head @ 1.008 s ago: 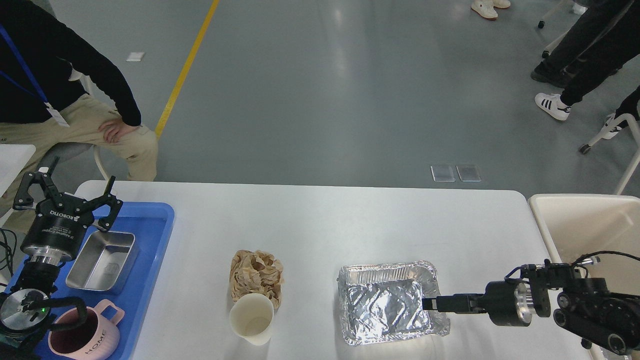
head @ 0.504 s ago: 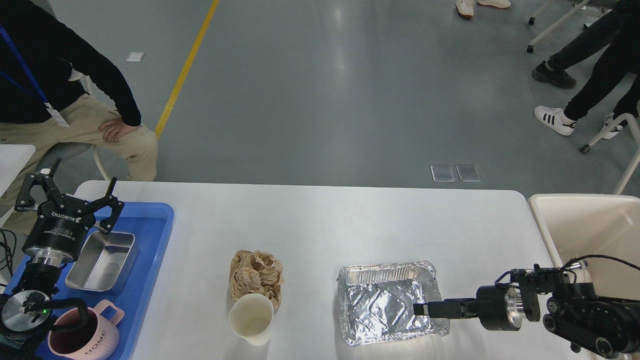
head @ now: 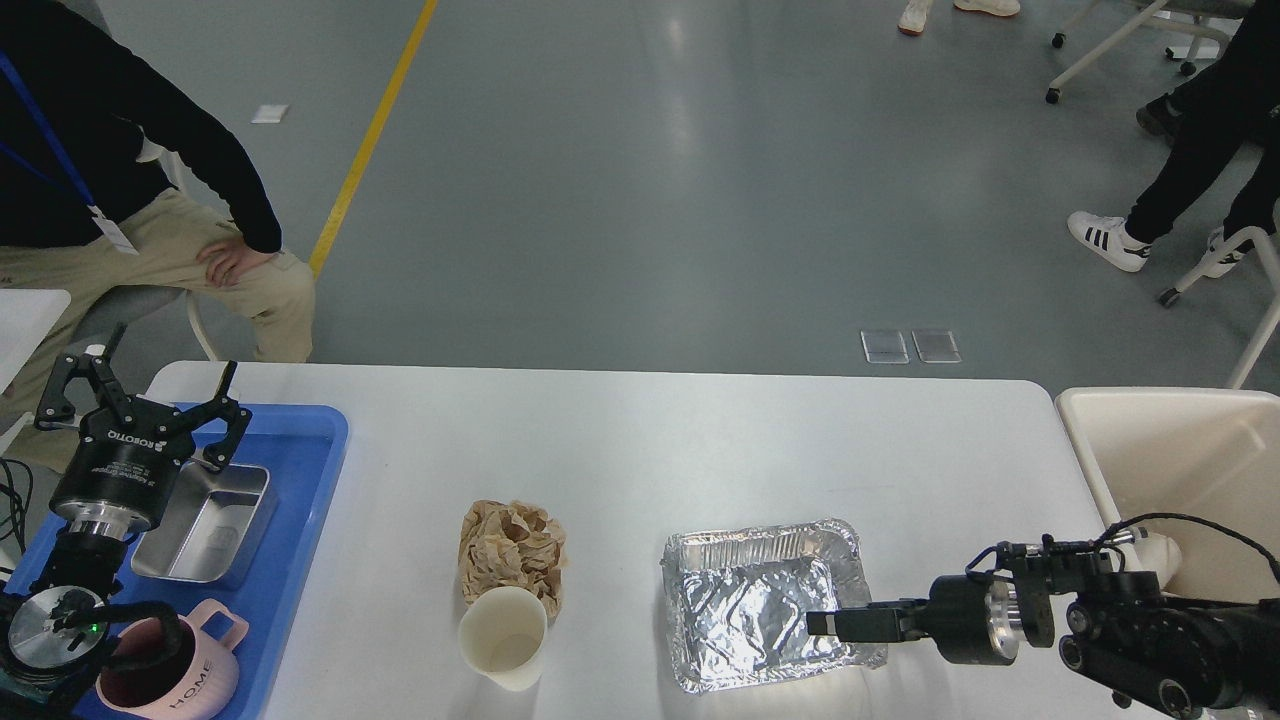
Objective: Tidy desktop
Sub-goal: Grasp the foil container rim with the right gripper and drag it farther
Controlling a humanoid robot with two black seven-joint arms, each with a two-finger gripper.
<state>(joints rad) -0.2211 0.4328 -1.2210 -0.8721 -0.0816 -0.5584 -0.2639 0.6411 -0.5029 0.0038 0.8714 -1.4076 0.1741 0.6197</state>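
The white counter (head: 620, 450) spans the view's lower half. On its left, a blue tray (head: 300, 480) carries a steel container (head: 205, 522) and a pink mug (head: 185, 675) lettered "HOME". The left gripper (head: 145, 395), marked "ROBOTIQ", hovers over the tray with fingers spread wide. Mid-counter sit crumpled brown paper (head: 512, 545) and a paper cup (head: 502, 637). The right gripper (head: 825, 623) reaches over the foil tray (head: 745, 600) rim; whether it grips cannot be told. A cream bin (head: 1170, 450) stands right.

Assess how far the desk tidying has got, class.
Done: the steel tin and pink mug sit in the blue tray. In hand: the right hand reaches into the foil tray. Left: crumpled paper and paper cup remain on the desktop.
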